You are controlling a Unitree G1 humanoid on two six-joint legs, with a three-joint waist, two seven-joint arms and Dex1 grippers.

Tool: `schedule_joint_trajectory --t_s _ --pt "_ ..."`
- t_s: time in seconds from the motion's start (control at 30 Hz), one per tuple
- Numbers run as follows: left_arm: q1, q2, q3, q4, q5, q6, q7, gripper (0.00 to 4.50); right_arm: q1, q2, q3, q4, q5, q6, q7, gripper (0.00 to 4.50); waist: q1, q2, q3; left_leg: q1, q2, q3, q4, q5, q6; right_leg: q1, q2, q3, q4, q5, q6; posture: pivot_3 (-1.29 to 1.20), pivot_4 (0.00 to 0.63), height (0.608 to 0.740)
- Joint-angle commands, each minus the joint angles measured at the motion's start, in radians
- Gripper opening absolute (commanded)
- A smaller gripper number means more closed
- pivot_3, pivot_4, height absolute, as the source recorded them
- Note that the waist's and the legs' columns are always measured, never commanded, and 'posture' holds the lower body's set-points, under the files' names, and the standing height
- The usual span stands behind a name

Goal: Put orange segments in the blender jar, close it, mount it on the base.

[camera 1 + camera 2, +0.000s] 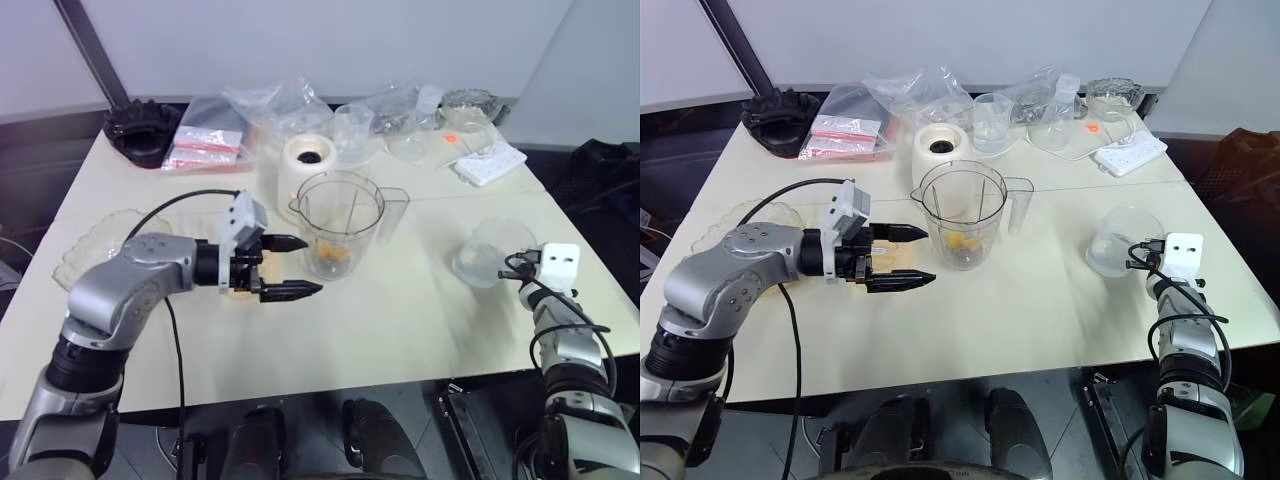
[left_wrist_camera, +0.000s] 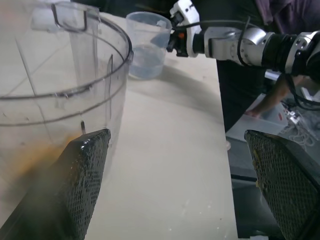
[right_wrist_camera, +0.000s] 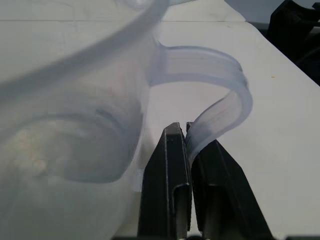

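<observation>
The jar (image 1: 340,225) stands mid-desk (image 1: 400,320) before the base (image 1: 306,160), segments (image 1: 335,258) inside; rigid, slick, top-heavy plastic, likely best held by its handle. Left hand (image 1: 288,266) hangs released beside it. Right hand (image 3: 189,150) is clenched on the cup handle (image 3: 220,107).

One blender jar (image 1: 341,222), one base (image 1: 306,162), perhaps three measuring cups (image 1: 353,130).
</observation>
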Motion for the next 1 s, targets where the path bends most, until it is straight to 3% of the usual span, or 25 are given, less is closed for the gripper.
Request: schedule_joint_trajectory --t_s 0.03,0.27,0.47,0.67,1.0 --pt "-0.046 -0.001 0.075 0.032 -0.041 -0.002 0.011 4.50 -0.047 -0.039 -0.012 -0.042 0.005 -0.023 -0.013 0.05 0.000 0.000 0.000 0.000 0.000 0.000 0.000 0.000 0.000 0.000 0.000 0.000 0.000 0.000 0.000 0.00 0.150 0.740" --pt "-0.109 0.061 0.104 0.133 -0.016 -0.038 -0.034 4.50 -0.256 -0.147 0.054 -0.108 -0.041 0.075 0.014 0.05 -0.010 0.013 0.009 0.000 0.000 0.003 0.000 0.000 0.000 -0.002 0.000 0.002 0.001 0.000 0.000 0.00 0.150 0.740" --pt "-0.130 0.086 0.103 0.191 0.016 -0.081 -0.055 4.50 -0.481 -0.213 0.135 -0.105 -0.066 0.110 0.126 0.05 -0.008 0.013 0.011 -0.002 0.000 0.001 -0.003 0.000 0.000 -0.005 0.002 0.003 0.001 0.001 0.003 0.00 0.150 0.740" --pt "-0.124 0.094 0.113 0.195 0.016 -0.090 -0.053 4.50 -0.664 -0.210 0.239 -0.076 -0.100 0.126 0.268 0.05 -0.001 0.013 0.012 -0.004 0.000 0.003 -0.004 0.000 0.000 -0.009 0.001 0.003 0.001 0.001 0.006 0.00 0.150 0.740" --pt "-0.073 0.063 0.141 0.112 -0.049 -0.038 0.003 4.50 -0.698 -0.178 0.344 -0.107 -0.160 0.007 0.363 0.05 0.000 0.012 0.013 -0.006 0.000 0.004 -0.004 0.000 0.000 -0.009 -0.001 0.003 0.000 0.001 0.006 0.00 0.150 0.740"
